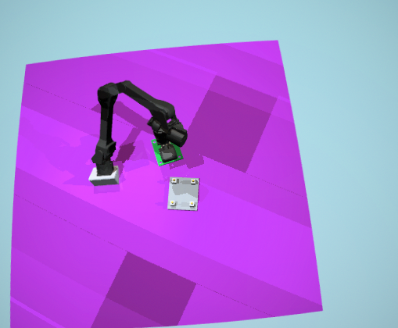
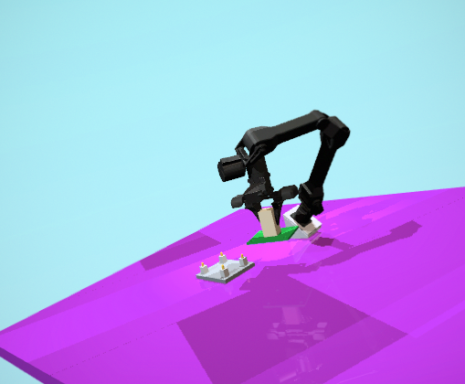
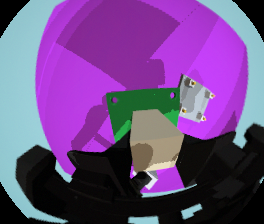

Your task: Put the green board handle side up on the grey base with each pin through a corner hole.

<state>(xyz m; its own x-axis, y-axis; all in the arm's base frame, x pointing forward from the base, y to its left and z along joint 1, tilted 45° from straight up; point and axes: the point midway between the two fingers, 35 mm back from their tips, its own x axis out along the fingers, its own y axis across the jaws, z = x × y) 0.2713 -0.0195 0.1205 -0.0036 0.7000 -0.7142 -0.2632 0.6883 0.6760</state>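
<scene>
gripper (image 1: pixel 169 147) (image 2: pixel 269 218) (image 3: pixel 148 129) part-closed, clamped on handle (image 2: pixel 269 222) (image 3: pixel 157 135) | handle grip likely chosen to keep corner holes free for pins; board faces handle side up | green board (image 1: pixel 160 159) (image 2: pixel 273 236) (image 3: pixel 143 100) just below fingertips, seemingly raised; off to one side of grey base (image 1: pixel 183 193) (image 2: pixel 225 274) (image 3: pixel 197 101)

Clamping tan handle (image 1: pixel 169 154) (image 2: pixel 269 223) (image 3: pixel 155 142) between black fingers (image 1: pixel 168 151) (image 2: pixel 268 218). Holding green board (image 1: pixel 155 148) (image 2: pixel 260 239) (image 3: pixel 143 100) off purple desk (image 1: pixel 234 250) (image 2: pixel 113 329) (image 3: pixel 108 50), handle side up, apart from grey base (image 1: pixel 184 189) (image 2: pixel 225 280) (image 3: pixel 198 102). Bending black arm (image 1: pixel 105 121) (image 2: pixel 296 128) over from white mount (image 1: pixel 106 181) (image 2: pixel 291 215). Pointing four gold pins (image 1: pixel 172 202) (image 2: pixel 223 266) (image 3: pixel 184 110) upward from posts, all uncovered.
</scene>
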